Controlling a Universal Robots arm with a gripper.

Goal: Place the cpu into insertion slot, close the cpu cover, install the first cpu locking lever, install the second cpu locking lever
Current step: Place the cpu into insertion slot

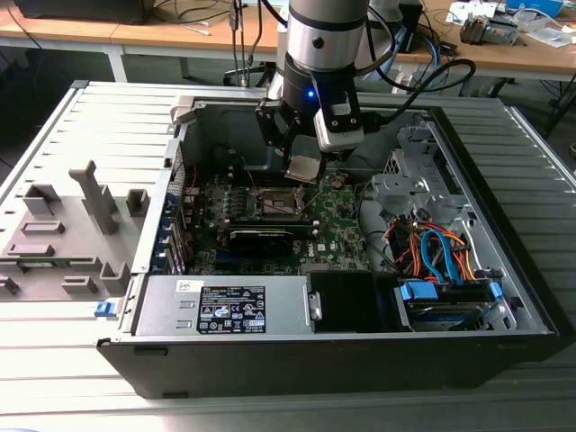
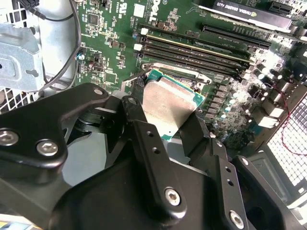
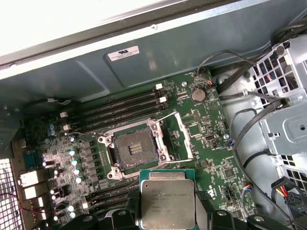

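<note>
Four steps, and this looks like the first: the tool (image 1: 304, 165), clamped on the cpu (image 3: 168, 203), hangs close above the bare insertion slot (image 3: 135, 149), chip not yet seated.

My exterior view sits high and well back, looking down at a slant into the open computer case (image 1: 270, 369) on the slatted surface (image 1: 54, 360), with the whole motherboard (image 1: 337, 229) in sight. The first wrist view looks steeply down on the insertion slot (image 3: 135, 149) from close range. The second wrist view is closer still, peering past the black jaws and facing roughly the opposite way. All three share the cpu (image 3: 168, 203) and the board around it.
</note>
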